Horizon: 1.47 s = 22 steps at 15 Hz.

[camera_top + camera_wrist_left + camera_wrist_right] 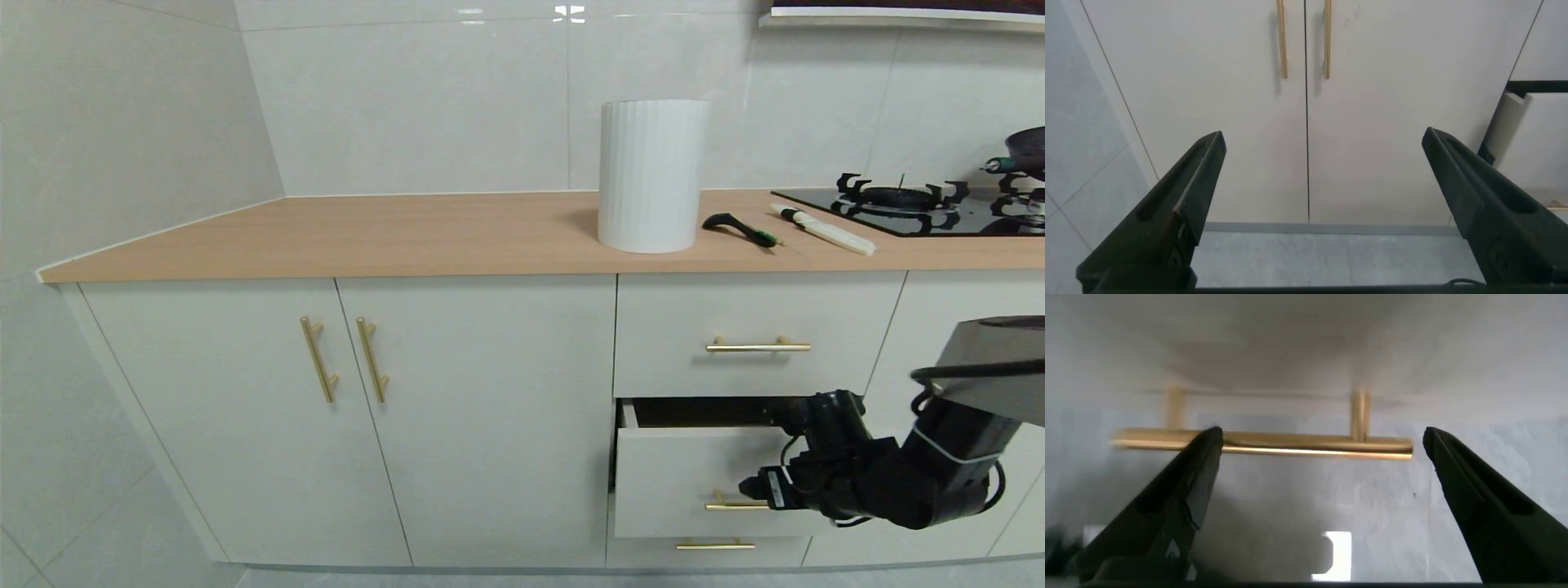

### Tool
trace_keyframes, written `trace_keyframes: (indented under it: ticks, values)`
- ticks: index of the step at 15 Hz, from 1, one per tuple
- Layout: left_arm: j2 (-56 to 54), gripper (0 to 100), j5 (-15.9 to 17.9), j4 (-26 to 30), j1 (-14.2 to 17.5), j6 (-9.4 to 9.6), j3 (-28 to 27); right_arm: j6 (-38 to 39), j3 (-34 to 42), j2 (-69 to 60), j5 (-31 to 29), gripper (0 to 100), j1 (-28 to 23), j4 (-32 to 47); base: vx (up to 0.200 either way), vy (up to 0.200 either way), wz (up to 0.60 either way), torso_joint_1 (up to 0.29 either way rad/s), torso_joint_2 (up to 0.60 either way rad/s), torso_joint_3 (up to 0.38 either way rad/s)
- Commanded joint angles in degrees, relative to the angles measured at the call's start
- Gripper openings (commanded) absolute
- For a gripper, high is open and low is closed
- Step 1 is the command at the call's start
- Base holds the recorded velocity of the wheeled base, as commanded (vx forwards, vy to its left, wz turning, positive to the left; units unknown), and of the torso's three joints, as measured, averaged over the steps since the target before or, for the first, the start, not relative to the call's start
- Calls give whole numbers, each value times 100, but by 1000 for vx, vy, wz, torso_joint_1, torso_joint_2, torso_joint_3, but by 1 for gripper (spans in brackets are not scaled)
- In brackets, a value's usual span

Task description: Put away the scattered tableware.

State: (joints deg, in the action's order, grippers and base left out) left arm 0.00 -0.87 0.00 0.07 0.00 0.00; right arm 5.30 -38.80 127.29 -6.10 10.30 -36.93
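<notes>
On desk (367, 237), head view: white ribbed canister (651, 175), upright; just right of it, black-and-green utensil (741, 229) and cream utensil (823, 230), lying flat near stove (898, 204). Below: drawer (694, 482) partly open, right gripper (749, 487) at its gold handle (735, 505).

Left wrist view: left gripper (1323, 212) spread wide, holding nothing, facing 2 cabinet doors (1388, 114).

Right wrist view: right gripper (1319, 449) spread wide, gold handle (1290, 446) spanning the gap.

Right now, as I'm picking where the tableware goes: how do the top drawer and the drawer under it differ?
The top drawer is shut flush; the drawer under it is pulled partly out, a dark gap showing above its front. The top drawer's handle is free; the lower drawer's handle has the open right gripper right at it. Both have white fronts and gold bar handles.
</notes>
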Motion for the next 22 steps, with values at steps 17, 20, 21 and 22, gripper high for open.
trace_keyframes:
  ticks: [17,20,21,22]
  values:
    - [0,100,-1,0,1,0,0,217,-303,-249,-436,100,376,-843,0,0,0,0,0,0]
    - [0,100,-1,0,1,0,0,199,-268,-231,-419,100,359,-790,0,0,0,0,0,0]
    - [0,100,-1,0,1,0,0,199,-268,-231,-419,100,359,-772,0,0,0,0,0,0]
    - [0,100,-1,0,1,0,0,190,-303,-372,-401,100,359,-271,0,0,0,0,0,0]
